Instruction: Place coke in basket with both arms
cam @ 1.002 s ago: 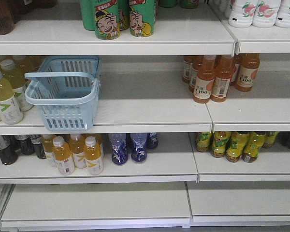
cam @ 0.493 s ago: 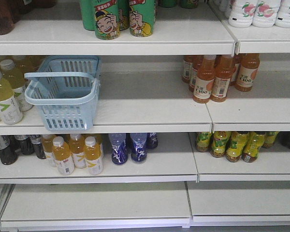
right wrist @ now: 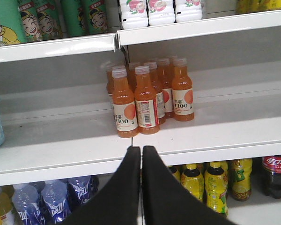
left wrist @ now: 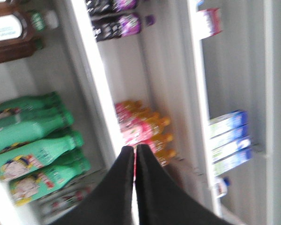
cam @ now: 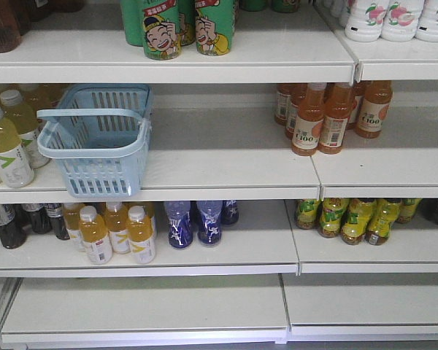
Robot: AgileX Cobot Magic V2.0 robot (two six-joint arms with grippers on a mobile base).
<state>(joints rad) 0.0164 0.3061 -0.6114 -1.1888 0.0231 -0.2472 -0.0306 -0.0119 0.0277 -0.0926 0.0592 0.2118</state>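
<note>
The basket [cam: 98, 175] sits at the left of the middle shelf [cam: 226, 164], right at its front edge, with its handle raised over the open top. Pale yellow bottles [cam: 7, 146] stand just beside it on the left. The coke [right wrist: 275, 176], a dark bottle with a red label, stands on the shelf below, at the far right edge of the right wrist view. It is just beside a row of yellow-green bottles [right wrist: 215, 185] and well apart from the basket.

The right gripper [right wrist: 141, 150] has its two black fingers pressed together with nothing between them. It points at the shelf edge below a cluster of orange bottles [right wrist: 147, 101]. The left wrist view is blurred, but the left gripper [left wrist: 135, 150] seems likewise closed to a thin slit and grips nothing. It faces green bottles [left wrist: 35, 140] and some orange ones [left wrist: 147, 129].
</note>
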